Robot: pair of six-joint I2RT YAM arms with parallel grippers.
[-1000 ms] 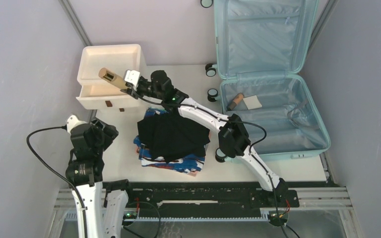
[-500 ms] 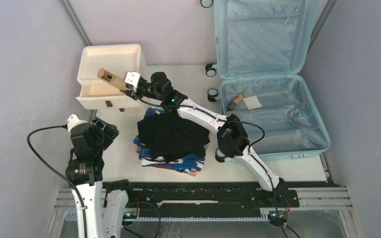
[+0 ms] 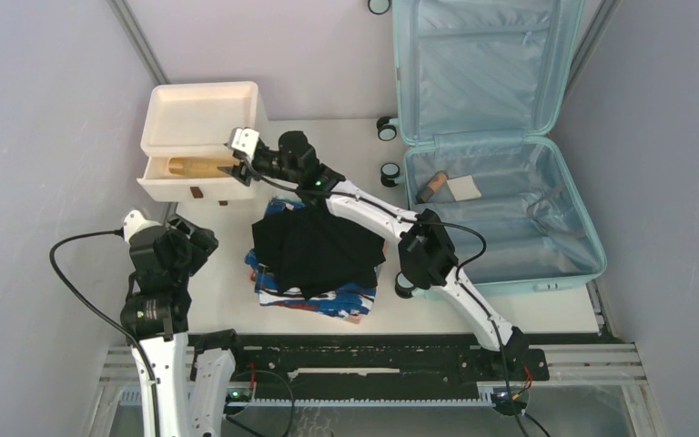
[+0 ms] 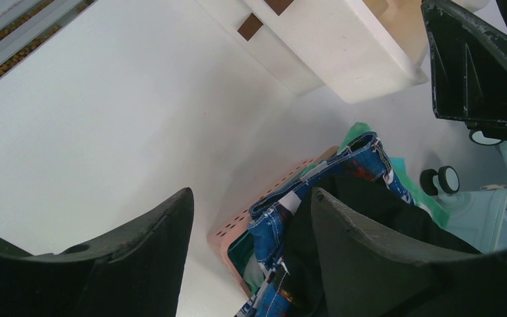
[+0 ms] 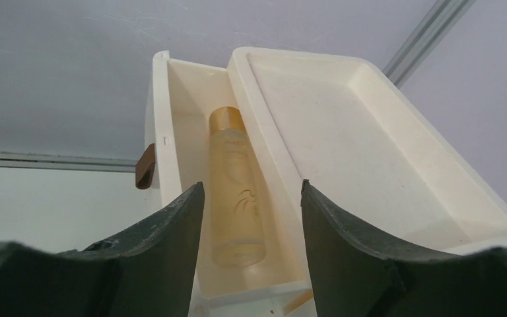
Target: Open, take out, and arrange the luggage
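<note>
Shows the luggage open at the right, lid upright, with a brown tube and a white card in the base. Shows the right gripper at the cabinet's open drawer, just beside a tan bottle lying inside. Shows a clothes pile mid-table, with the left gripper near its left edge, apart.

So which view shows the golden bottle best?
The right wrist view: the bottle lies whole in the open drawer. The top view shows it small; in the left wrist view I cannot make it out.
</note>
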